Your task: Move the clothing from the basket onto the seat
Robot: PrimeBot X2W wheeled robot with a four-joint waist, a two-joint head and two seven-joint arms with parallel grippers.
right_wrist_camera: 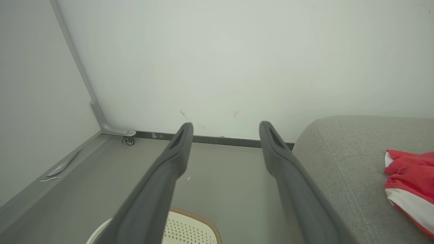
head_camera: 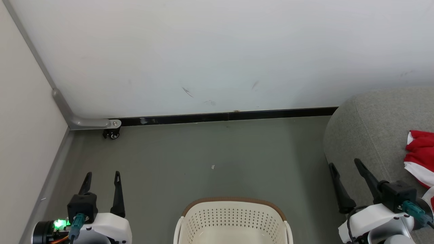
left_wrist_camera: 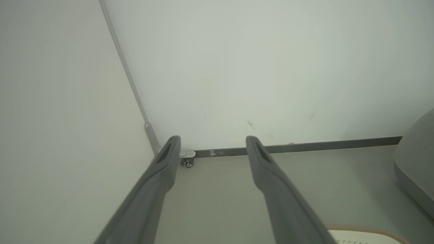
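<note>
Chief risk, as I judge it: deciding whether the job is finished on too little evidence; the basket (head_camera: pixel 234 217) stands on the floor (head_camera: pixel 203 152) at the bottom middle of the head view, between the two arms; its far wall and a strip of its bottom show, both bare; the near part is cut off by the frame, so whether any garment lies there cannot be told; a blind reach in could snag a finger in the perforated wall, or hook the brown rim and tip so light a thing

Second risk: the right gripper (head_camera: pixel 344 162) hangs just beside the flank of the seat (head_camera: pixel 366 135), fingers well apart and holding nothing; a swing to its right might scrape the upholstery or drag the clothing (head_camera: pixel 420 149); that clothing, red with white trim, lies crumpled on top of the seat and runs out past the frame's right edge; how much of it there is, and how near the seat's edge it lies, cannot be told; soft cloth near an edge could slide off

The left gripper (head_camera: pixel 103 173) is over the floor to the basket's left, fingers likewise spread wide, empty, pointing toward the wall (head_camera: pixel 203 51)
</note>
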